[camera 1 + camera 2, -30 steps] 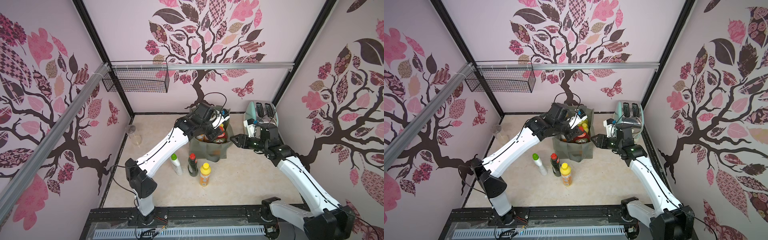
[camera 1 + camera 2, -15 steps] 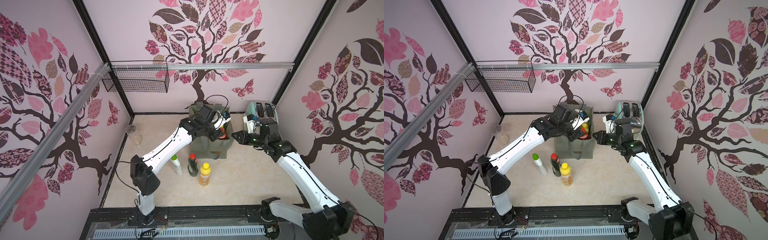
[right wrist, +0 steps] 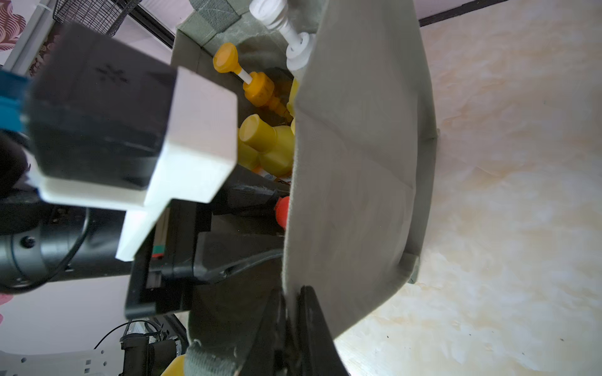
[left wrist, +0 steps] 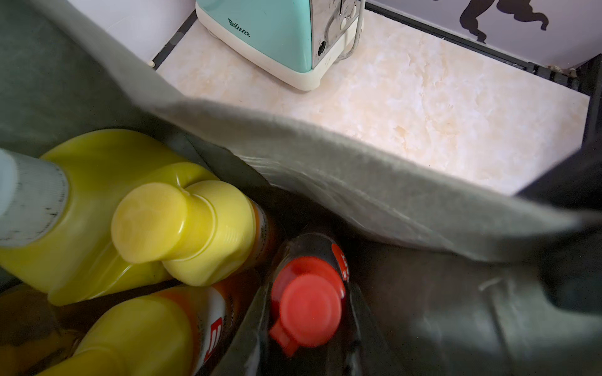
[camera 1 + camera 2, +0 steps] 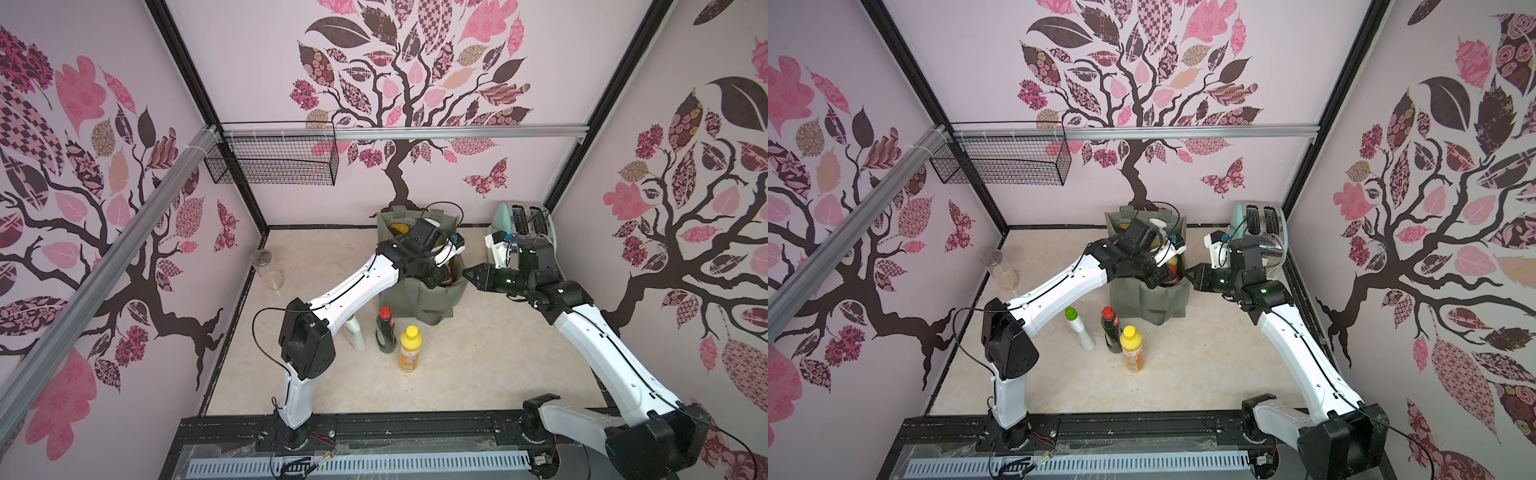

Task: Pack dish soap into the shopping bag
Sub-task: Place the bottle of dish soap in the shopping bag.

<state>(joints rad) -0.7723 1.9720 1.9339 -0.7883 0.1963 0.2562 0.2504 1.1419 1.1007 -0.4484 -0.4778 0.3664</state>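
Dish soap split: most of it is inside the shopping bag (image 5: 415, 299), with three bottles outside. The bag stands near the back edge of the bench (image 5: 478, 365), about mid-width, mouth open. Right jaws are together, pinching the bag's rim fabric on the side facing the toaster (image 5: 528, 216), which sits in the back right corner. The right wrist view shows the cloth between both fingers. Left jaws are down inside the bag mouth, partly closed on a red-capped bottle (image 4: 308, 302), cap up, next to the bag wall on the toaster side. Beside it in the bag are two small yellow-capped bottles (image 4: 182, 228) and a big yellow bottle (image 4: 91, 182). Further back are an orange pump bottle (image 3: 257, 88) and a white pump head (image 3: 293, 42). Just in front of the bag, in a tight row, stand a white green-capped bottle (image 5: 1079, 332), a dark bottle (image 5: 1111, 332) and an orange yellow-capped bottle (image 5: 1132, 351), all upright. Glass jar (image 5: 268, 270) is by the left edge, well apart.
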